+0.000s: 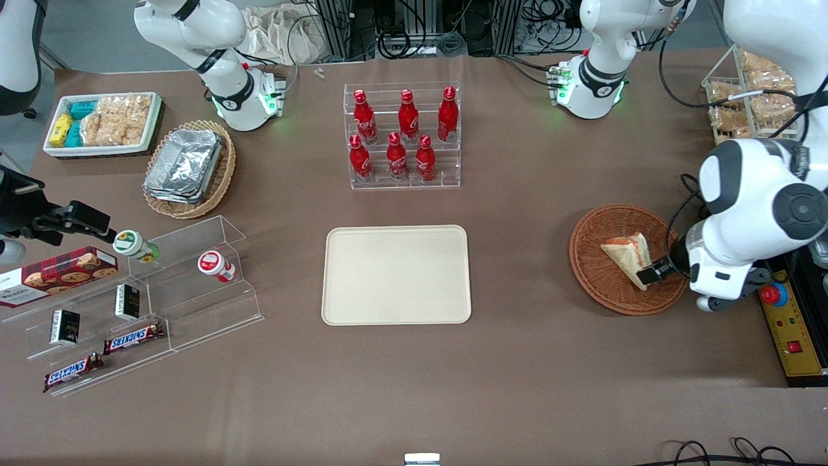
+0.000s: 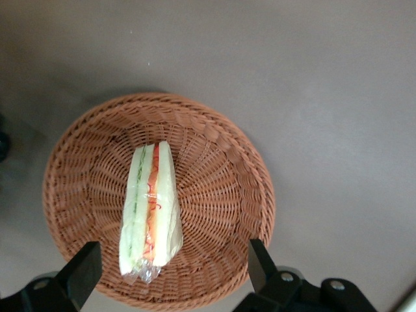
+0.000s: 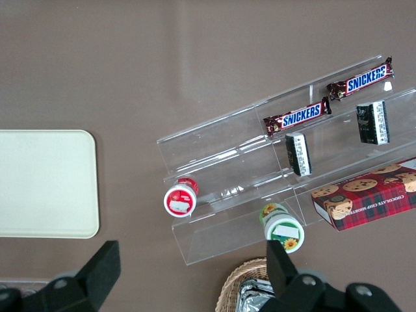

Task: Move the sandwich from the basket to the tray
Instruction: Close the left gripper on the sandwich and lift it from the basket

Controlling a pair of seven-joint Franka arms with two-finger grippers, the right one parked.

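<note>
The sandwich (image 2: 151,207) lies on its side in the reddish-brown wicker basket (image 2: 221,162), toward the working arm's end of the counter (image 1: 517,362). The pincer (image 2: 170,266) hovers above the sandwich, fingers spread wide, gripping nothing. The cream tray (image 1: 396,274) sits mid-counter, well apart.

I saw the tray (image 3: 45,185) lying bare on the brown tabletop (image 3: 162,65). Beside it stood a clear stepped rack (image 3: 247,162) carrying two Snickers bars (image 3: 297,117), two dark packs (image 3: 298,153), two cups (image 3: 180,198) and a cookie box (image 3: 370,198).
</note>
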